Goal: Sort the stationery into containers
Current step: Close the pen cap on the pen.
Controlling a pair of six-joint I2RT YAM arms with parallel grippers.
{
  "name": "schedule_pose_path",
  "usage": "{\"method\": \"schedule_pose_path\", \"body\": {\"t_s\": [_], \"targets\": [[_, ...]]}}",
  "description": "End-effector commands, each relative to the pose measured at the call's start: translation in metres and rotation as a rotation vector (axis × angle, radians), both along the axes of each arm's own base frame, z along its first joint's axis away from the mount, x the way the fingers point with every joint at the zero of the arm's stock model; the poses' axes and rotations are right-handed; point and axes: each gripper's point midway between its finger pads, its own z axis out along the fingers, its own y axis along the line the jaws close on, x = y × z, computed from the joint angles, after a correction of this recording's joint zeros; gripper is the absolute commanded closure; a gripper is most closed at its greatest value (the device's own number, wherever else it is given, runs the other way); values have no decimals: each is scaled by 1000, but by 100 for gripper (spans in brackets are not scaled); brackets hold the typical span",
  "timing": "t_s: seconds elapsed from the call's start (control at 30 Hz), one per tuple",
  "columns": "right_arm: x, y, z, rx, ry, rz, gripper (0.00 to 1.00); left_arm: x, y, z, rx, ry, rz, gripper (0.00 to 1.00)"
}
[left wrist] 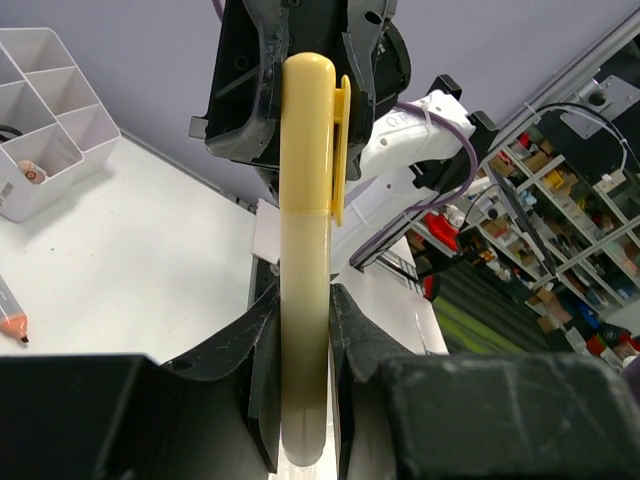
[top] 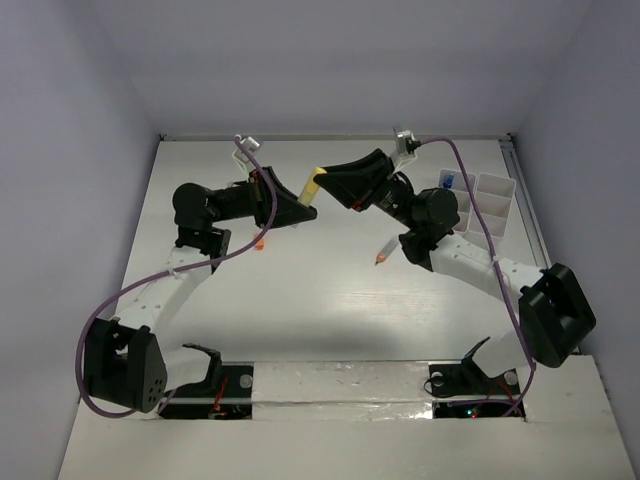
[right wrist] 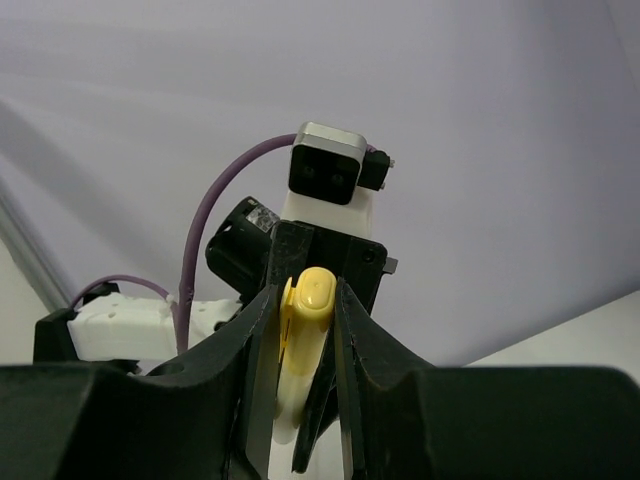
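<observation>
Closest to the left wrist camera, the left fingers are pressed narrow against the pale lower barrel of the yellow marker, which stands straight up between them. At its far end the right fingers grip the bright yellow clipped cap from both sides, so both arms hold the one marker, each at its own end. From above, the marker hangs tilted in the air over the far middle of the tabletop, touching nothing but the two sets of fingers. The white organizer tray sits at the far right of the tabletop, well apart from the marker, with a blue-capped item in its left-hand compartment. The left wrist view shows a small pale item in one of the tray's compartments; what it is cannot be told. An orange-tipped pen lies flat on the tabletop just beside the right arm, and a tiny orange piece lies near the left arm.
</observation>
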Motion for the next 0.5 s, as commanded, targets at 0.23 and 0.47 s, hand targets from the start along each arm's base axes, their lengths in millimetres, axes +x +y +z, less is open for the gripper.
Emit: {"method": "schedule_pose_path", "body": {"t_s": [0.23, 0.47], "targets": [[-64, 50, -125, -413, 174, 291, 100, 10, 12, 91, -248, -248, 212, 95], [-14, 50, -74, -261, 230, 77, 100, -7, 12, 41, -147, -178, 174, 16]]}}
